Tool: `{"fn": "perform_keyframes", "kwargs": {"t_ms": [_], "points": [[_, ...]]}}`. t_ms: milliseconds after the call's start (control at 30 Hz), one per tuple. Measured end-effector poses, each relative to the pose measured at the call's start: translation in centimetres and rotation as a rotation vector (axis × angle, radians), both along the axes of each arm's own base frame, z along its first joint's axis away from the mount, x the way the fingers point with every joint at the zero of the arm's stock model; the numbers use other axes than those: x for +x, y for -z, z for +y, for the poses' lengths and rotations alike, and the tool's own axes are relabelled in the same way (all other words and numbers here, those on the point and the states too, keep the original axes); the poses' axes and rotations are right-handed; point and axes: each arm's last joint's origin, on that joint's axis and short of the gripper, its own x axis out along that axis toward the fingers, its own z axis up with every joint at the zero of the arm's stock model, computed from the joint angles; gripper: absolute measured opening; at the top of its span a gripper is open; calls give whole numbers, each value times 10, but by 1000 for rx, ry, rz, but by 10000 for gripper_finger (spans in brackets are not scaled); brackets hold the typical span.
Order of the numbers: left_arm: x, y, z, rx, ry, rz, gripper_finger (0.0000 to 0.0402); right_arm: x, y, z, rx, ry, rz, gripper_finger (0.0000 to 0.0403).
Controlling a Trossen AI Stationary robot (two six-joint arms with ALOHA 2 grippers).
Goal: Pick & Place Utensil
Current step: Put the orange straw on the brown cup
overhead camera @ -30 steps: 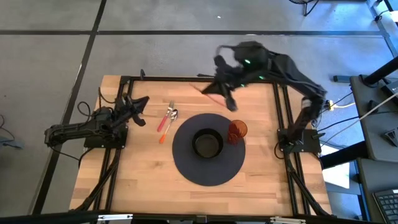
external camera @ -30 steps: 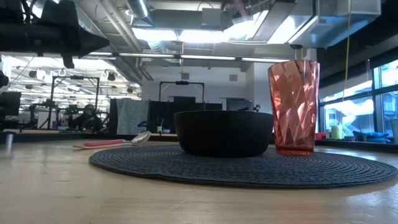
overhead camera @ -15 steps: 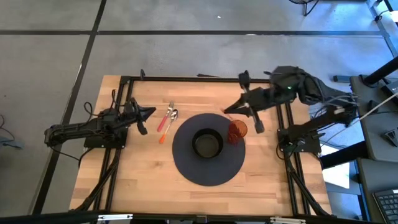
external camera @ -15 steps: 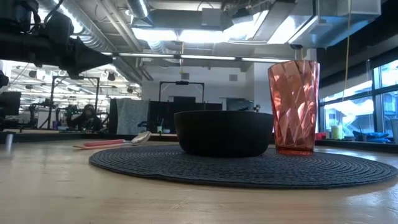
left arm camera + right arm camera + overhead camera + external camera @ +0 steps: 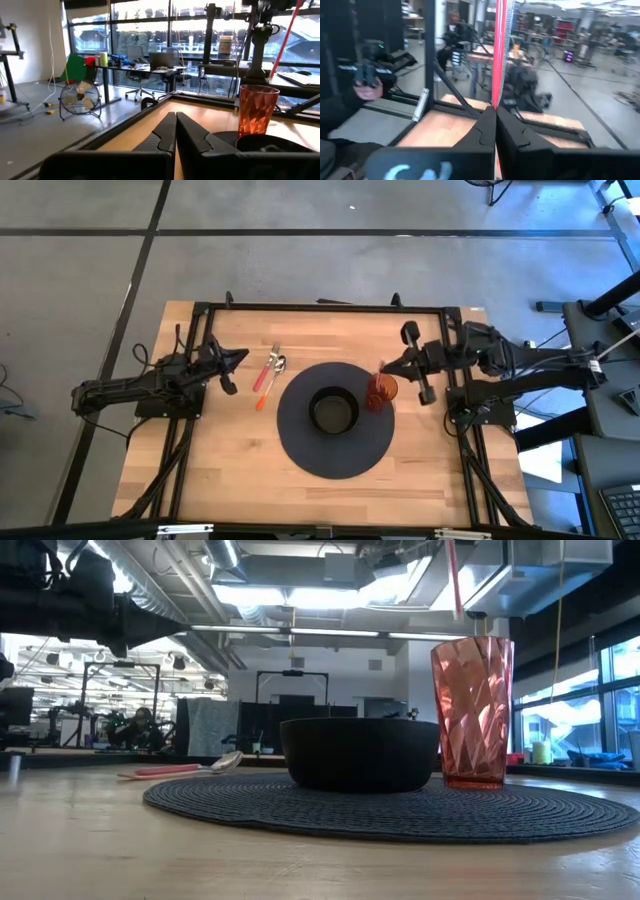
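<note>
Right claw swung beside faceted cup, pinching thin red utensil; left claw pressed together.

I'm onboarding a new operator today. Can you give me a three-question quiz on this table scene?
1. True or false: the right gripper is shut on a thin red-handled utensil.
2. What stands on the round dark woven placemat beside the black bowl? A) faceted orange-red plastic cup B) white mug C) glass bottle
3. Fill in: the fork with a red handle and spoon with an orange handle lie on the wooden table near the ____ gripper.

Key: 1 true; 2 A; 3 left.
</note>
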Motion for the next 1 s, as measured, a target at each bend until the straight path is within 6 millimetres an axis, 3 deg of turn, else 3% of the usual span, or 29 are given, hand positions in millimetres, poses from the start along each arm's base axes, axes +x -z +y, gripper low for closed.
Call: {"fn": "perform_keyframes", "kwargs": {"t_ms": [200, 533, 1000], "points": [[-1, -5, 0, 98, -15, -10, 6, -12, 30, -1, 2, 55, -3, 0], [-4, -14, 1, 257, -106, -11, 6, -8, 76, -8, 44, 250, -10, 0], [-4, -14, 2, 362, -159, 50, 6, -11, 133, -13, 148, 375, 84, 0]]}}
